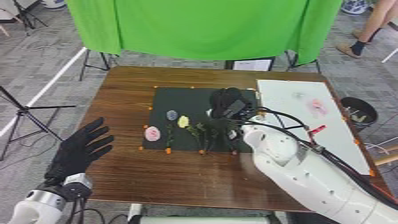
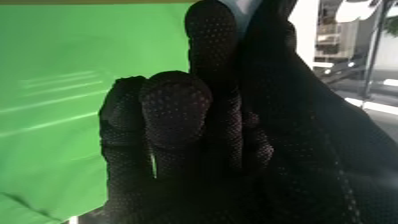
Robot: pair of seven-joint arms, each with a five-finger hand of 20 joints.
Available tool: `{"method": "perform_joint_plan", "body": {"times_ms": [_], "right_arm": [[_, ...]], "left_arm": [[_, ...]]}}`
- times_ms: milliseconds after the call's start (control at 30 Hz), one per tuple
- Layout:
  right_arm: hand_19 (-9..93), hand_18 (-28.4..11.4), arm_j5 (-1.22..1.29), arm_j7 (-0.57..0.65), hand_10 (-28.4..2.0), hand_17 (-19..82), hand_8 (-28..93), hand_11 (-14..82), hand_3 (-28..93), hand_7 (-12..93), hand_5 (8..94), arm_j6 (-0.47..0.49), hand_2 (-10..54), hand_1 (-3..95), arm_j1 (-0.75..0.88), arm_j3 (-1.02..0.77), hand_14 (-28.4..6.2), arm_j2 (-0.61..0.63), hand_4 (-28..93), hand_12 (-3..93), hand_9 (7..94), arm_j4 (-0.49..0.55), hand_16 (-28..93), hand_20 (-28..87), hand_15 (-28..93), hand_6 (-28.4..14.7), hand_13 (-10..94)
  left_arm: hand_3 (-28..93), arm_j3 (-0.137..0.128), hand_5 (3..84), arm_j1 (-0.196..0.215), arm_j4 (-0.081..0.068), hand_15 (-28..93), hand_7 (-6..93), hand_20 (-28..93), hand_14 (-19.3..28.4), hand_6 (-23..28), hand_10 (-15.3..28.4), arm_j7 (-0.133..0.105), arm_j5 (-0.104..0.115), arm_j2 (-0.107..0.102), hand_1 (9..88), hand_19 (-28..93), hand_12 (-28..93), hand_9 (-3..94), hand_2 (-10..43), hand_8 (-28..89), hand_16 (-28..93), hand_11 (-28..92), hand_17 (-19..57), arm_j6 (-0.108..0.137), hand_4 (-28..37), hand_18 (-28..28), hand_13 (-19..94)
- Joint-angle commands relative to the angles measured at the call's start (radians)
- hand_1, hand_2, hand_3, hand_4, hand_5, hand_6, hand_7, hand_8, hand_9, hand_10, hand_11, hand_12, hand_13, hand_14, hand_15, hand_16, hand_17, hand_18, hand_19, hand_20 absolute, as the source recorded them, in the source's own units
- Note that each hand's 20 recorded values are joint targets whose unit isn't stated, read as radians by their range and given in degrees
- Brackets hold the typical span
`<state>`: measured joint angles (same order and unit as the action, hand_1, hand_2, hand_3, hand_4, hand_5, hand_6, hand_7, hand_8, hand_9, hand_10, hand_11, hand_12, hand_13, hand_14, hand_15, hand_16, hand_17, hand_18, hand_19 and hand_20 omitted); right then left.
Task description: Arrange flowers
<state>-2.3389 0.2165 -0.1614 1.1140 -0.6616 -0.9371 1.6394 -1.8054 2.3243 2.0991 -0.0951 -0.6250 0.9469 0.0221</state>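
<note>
The robot's right hand (image 1: 229,102), black-gloved, hangs over the 1 o'clock part of a dark mat (image 1: 187,95), its white arm (image 1: 293,170) slanting in from 5 o'clock; whether the hand holds anything cannot be told. In the right wrist view, the glove rises before a green cloth (image 2: 71,65). The left hand (image 1: 78,154), fingers straight and spread wide, points toward 1 o'clock at the table's 8-to-9 o'clock edge. Flowers dot the mat: a pink bloom (image 1: 153,133) toward 8 o'clock, a yellow bloom (image 1: 183,121) toward 9, and a blue-gray bloom (image 1: 172,115) between 9 and 10. A white sheet (image 1: 280,95) lies toward 3 o'clock on the brown wooden table (image 1: 129,175), a pink patch (image 1: 317,107) showing on it.
</note>
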Motion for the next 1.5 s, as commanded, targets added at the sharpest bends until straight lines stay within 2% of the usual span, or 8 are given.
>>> {"method": "perform_joint_plan", "body": {"times_ms": [33,467,833,1067,1233,1333,1433,1500], "right_arm": [[80,-18.4,-0.067,-0.018,-4.0,32,1,11.7,84,46,72.9,0.029,-9.5,47.0,0.008,0.02,-3.3,-0.011,-28,39.7,91.8,-0.019,34,49,66,4.0,77],[79,-18.1,-0.069,-0.018,-4.2,31,0,10.8,82,45,71.3,0.063,-9.5,45.0,0.021,0.006,-3.2,-0.015,-28,39.9,90.3,-0.014,34,49,67,4.4,76],[79,-18.6,-0.044,-0.011,-6.5,30,1,25.5,78,44,68.8,0.045,-9.5,36.3,0.017,-0.029,-3.7,-0.016,-28,24.9,83.5,-0.006,34,51,68,3.3,74],[79,-18.8,-0.006,-0.01,-7.2,29,-1,26.4,82,40,68.9,0.048,-9.5,29.5,0.025,-0.054,-4.2,-0.004,-28,23.1,82.3,0.016,34,51,69,3.8,73],[78,-19.2,0.037,0.011,-7.5,28,-17,26.1,84,39,68.1,0.047,-9.5,26.1,0.028,-0.075,-4.4,0.011,-28,23.0,80.6,0.04,34,52,69,4.1,72],[78,-19.4,0.039,0.054,-8.2,28,-18,27.0,85,39,63.8,0.047,-9.5,25.1,0.032,-0.122,-4.7,0.046,-28,23.4,76.1,0.056,34,52,70,3.2,70],[77,-18.9,0.063,0.146,-8.4,26,-18,29.5,86,40,59.1,0.112,-9.5,25.1,0.03,-0.181,-5.2,0.093,-28,24.1,70.7,0.065,34,51,72,2.7,67],[77,-19.2,0.087,0.206,-9.2,24,-18,32.0,89,40,50.5,0.154,-9.5,26.2,0.03,-0.218,-6.5,0.13,-28,24.7,60.7,0.06,32,51,74,1.2,60]], "left_arm": [[71,0.005,27.7,0.002,-0.004,34,19.7,11,16.5,4.4,11.9,0.01,0.004,0.007,25.8,40,17,23.8,0.3,-11,-1,20,-9.9,-0.008,-28.3,20.3,18],[71,0.005,27.7,0.002,-0.005,34,19.7,11,16.5,4.4,11.9,0.007,0.004,0.011,25.9,40,17,23.9,0.3,-11,-1,20,-9.9,-0.005,-28.3,20.3,18],[71,0.002,27.7,0.004,-0.004,34,19.7,11,16.5,4.4,11.9,0.005,0.003,0.013,25.8,40,17,23.9,0.3,-11,-1,20,-9.9,-0.003,-28.3,20.3,18],[71,0.001,27.7,0.004,-0.005,34,19.8,11,16.6,4.4,11.9,0.008,0.004,0.011,25.8,40,17,23.9,0.4,-11,-1,20,-9.9,-0.006,-28.3,20.3,18],[71,0.003,27.8,0.01,-0.002,34,19.8,11,16.5,4.5,11.9,0.002,0.005,0.008,25.8,40,17,23.9,0.3,-11,-1,20,-9.9,-0.003,-28.3,20.3,18],[71,0.003,27.8,0.008,-0.003,34,19.8,11,16.6,4.5,12.0,0.0,0.006,0.005,25.8,40,17,23.9,0.4,-11,-1,20,-9.9,-0.004,-28.3,20.3,18],[71,-0.004,27.7,0.016,0.0,34,19.8,11,16.5,4.4,12.0,-0.001,0.005,0.006,25.8,40,17,23.9,0.4,-11,-1,20,-9.9,0.0,-28.3,20.3,18],[71,-0.008,27.7,0.022,0.002,34,19.8,11,16.5,4.4,11.9,-0.001,0.005,0.008,25.8,40,17,23.9,0.4,-11,-1,20,-9.9,0.0,-28.3,20.3,18]]}}
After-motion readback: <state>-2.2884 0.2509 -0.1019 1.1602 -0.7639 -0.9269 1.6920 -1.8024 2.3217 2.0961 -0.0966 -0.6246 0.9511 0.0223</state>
